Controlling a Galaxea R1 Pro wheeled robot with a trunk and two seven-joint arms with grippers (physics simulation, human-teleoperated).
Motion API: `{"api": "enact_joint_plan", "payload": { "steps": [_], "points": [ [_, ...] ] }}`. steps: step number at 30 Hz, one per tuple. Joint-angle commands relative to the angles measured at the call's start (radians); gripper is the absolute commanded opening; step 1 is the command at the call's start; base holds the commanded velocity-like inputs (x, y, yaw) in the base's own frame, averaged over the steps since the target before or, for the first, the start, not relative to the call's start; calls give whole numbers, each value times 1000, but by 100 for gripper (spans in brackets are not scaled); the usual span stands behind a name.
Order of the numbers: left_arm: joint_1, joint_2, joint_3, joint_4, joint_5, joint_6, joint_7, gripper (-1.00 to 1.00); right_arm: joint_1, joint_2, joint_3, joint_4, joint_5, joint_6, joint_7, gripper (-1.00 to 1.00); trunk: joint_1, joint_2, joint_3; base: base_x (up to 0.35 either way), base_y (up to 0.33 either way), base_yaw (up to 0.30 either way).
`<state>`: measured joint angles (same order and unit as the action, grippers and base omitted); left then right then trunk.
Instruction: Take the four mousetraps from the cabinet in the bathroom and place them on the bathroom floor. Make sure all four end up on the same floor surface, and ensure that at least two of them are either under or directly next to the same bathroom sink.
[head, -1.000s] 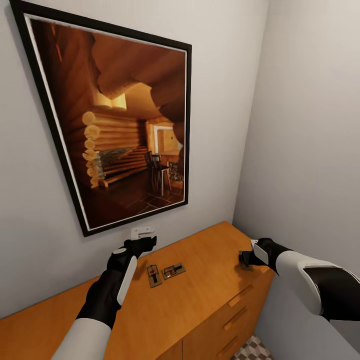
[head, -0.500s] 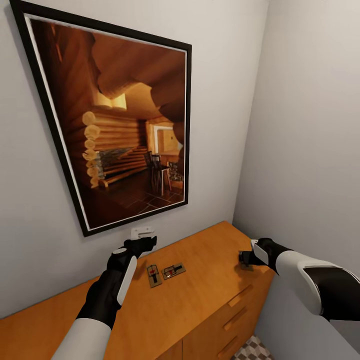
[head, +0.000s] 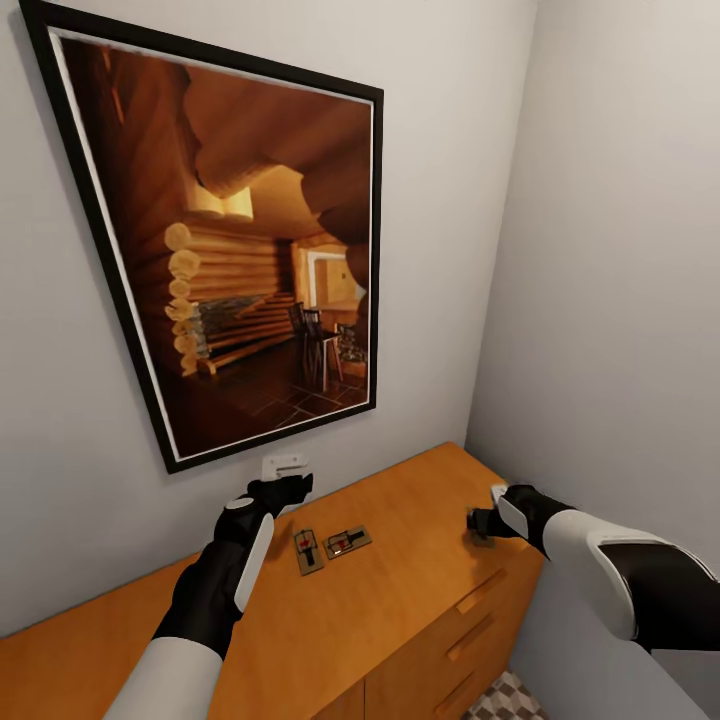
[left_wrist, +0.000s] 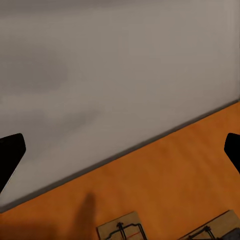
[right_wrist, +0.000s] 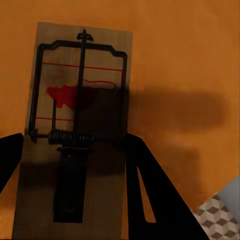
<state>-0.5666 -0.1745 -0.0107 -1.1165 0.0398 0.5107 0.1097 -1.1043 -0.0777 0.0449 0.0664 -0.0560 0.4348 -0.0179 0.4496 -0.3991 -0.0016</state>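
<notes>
Two mousetraps (head: 334, 546) lie side by side on the flat top of the cabinet (head: 400, 620), a little left of centre in the lower part of the head view, close to the wall. The left one (head: 308, 550) points roughly away from the camera; the right one (head: 347, 542) is turned at an angle, and their near corners almost meet. In the left wrist view their back edges show at the bottom of the frame, on the orange wood.

A third mousetrap (right_wrist: 75, 130) fills the left half of the right wrist view: tan board, dark wire frame, coil spring and a red mark, lying flat on the cabinet top near its right-hand end. In the head view it is a small dark patch (head: 484, 541) just under the right gripper.

The right gripper (head: 478, 524) holds that trap with its dark fingers (right_wrist: 150, 200) closed on both edges of the board. The left gripper (head: 291, 488) hangs above the cabinet's back edge, near the wall, its fingertips (left_wrist: 10, 155) wide apart at the frame edges and holding nothing.

Cabinet drawers with bar handles (head: 480, 592) show at the lower right, and a patch of the cube-patterned bathroom floor (head: 505, 700) shows below them. A white part of the left gripper shows under a large framed picture (head: 235, 240) of a log interior.
</notes>
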Motion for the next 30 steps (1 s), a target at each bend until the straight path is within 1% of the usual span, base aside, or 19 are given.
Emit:
{"api": "enact_joint_plan", "payload": {
  "steps": [1,3,10,15,30],
  "points": [
    [1,0,-2,-1,8,4,7,100,5,6,10,4,0,1,-8,-100,0,-1,0,0,0,0],
    [2,0,-2,-2,11,-5,8,100,16,17,20,4,-4,13,-19,-100,0,-1,0,0,0,0],
    [4,0,-3,-2,12,-44,12,100,14,57,29,4,-18,51,-33,-100,0,-1,0,0,0,0],
    [4,0,-3,-1,12,-72,12,100,14,85,32,-18,-28,44,-34,-100,0,-1,0,0,0,0],
    [4,0,-3,0,12,-76,9,100,14,82,37,-103,-57,50,-36,-100,0,-1,0,0,0,0]
  ]
}}
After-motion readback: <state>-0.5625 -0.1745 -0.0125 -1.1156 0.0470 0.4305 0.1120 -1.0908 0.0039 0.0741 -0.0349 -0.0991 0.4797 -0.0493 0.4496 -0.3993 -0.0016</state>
